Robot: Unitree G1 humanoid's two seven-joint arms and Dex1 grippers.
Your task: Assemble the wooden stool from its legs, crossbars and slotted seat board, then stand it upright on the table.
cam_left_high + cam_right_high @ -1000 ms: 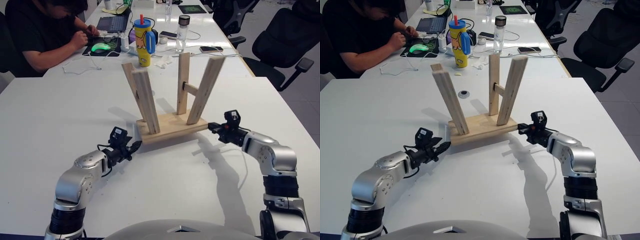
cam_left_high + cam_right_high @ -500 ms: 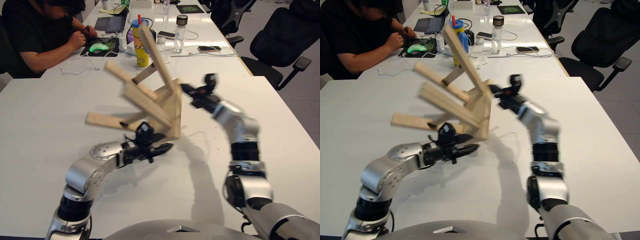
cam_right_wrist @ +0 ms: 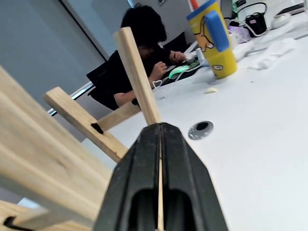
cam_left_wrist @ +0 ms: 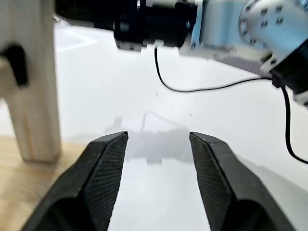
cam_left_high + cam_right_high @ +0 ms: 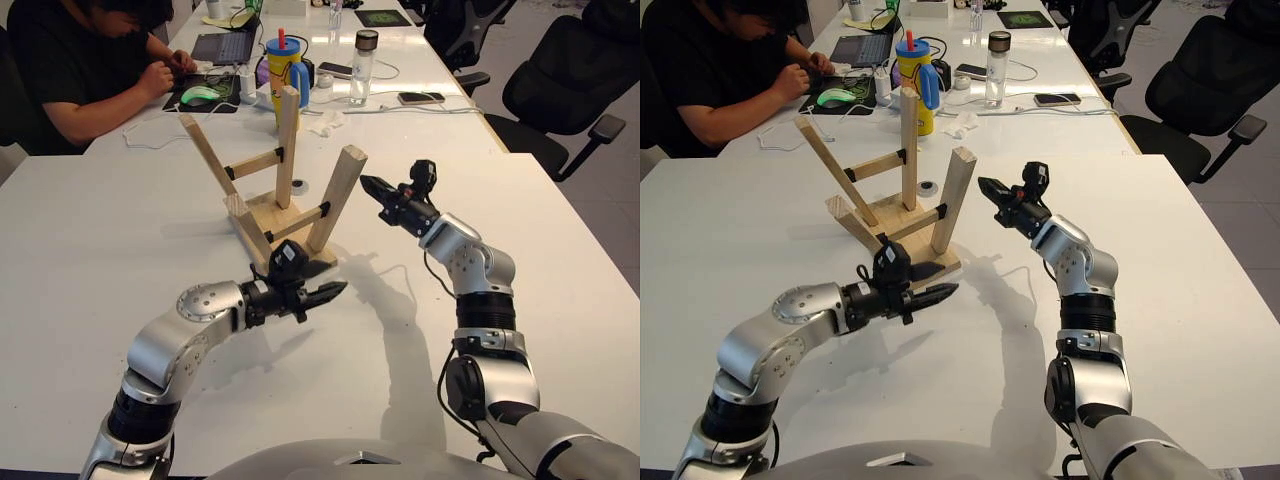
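The wooden stool [image 5: 280, 205] stands upside down, its seat board [image 5: 262, 212] on the white table [image 5: 90, 260] and its legs and crossbars pointing up. My left gripper [image 5: 335, 290] hovers low at the seat's near corner. Its fingers [image 4: 107, 163] are open with nothing between them. The nearest leg [image 4: 31, 91] and the seat board [image 4: 19, 197] show beside them. My right gripper [image 5: 366, 183] is shut and holds nothing, raised just right of the nearest leg [image 5: 337, 198]. In the right wrist view the shut gripper [image 3: 160, 129] points at the legs [image 3: 137, 74].
A yellow cup with a blue handle [image 5: 285, 78], a water bottle [image 5: 366, 62], a phone [image 5: 422, 98] and a laptop [image 5: 225, 45] sit on the far table. A round cable grommet [image 5: 300, 186] lies behind the stool. Office chairs [image 5: 570, 80] stand at the right.
The stool was tipped up and swung over, and now rests seat-down again, farther left and turned. My right gripper rose and moved left; my left gripper moved right, along the seat's front.
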